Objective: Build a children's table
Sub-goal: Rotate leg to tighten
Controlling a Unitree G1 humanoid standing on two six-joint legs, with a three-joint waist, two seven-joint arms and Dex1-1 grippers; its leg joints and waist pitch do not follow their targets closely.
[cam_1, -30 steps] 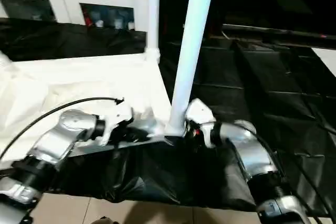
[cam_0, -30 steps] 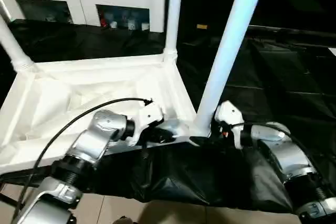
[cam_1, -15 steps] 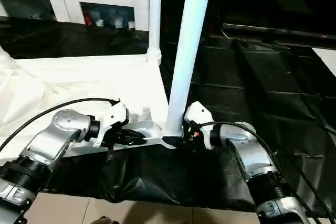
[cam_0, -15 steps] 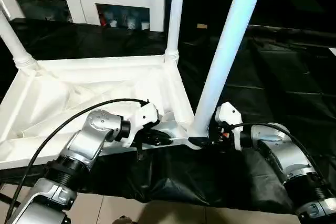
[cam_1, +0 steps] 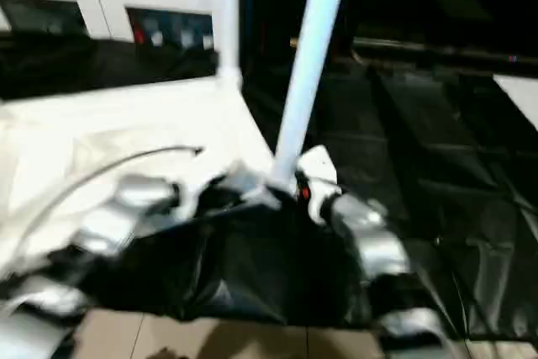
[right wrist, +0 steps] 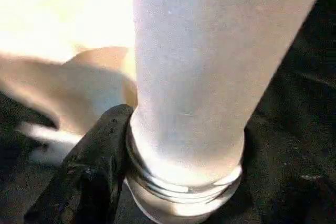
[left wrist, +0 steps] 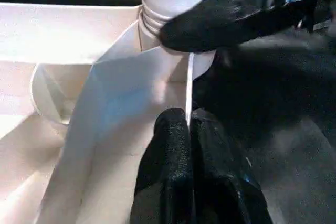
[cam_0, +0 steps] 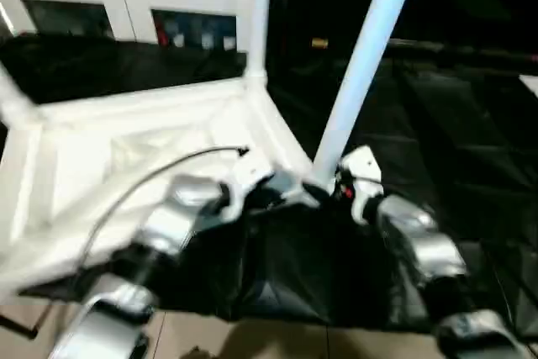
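Table top lies upside down on black sheet, w/ near-corner leg standing almost upright, axis leaning a bit to the right, directly in front of right gripper, which is clamped at its ribbed base. Left gripper is closed on the thin rim just beside that corner. Vs. 0.5 s ago the whole view has shifted, so mostly camera moved; both grips stay.

You will find no legible text, label, brand, number or sign in these views. The coloured items behind the glass doors of the white cabinet are too blurred for you to read. The small yellow patch on the dark surface beyond the table leg carries no readable marking.
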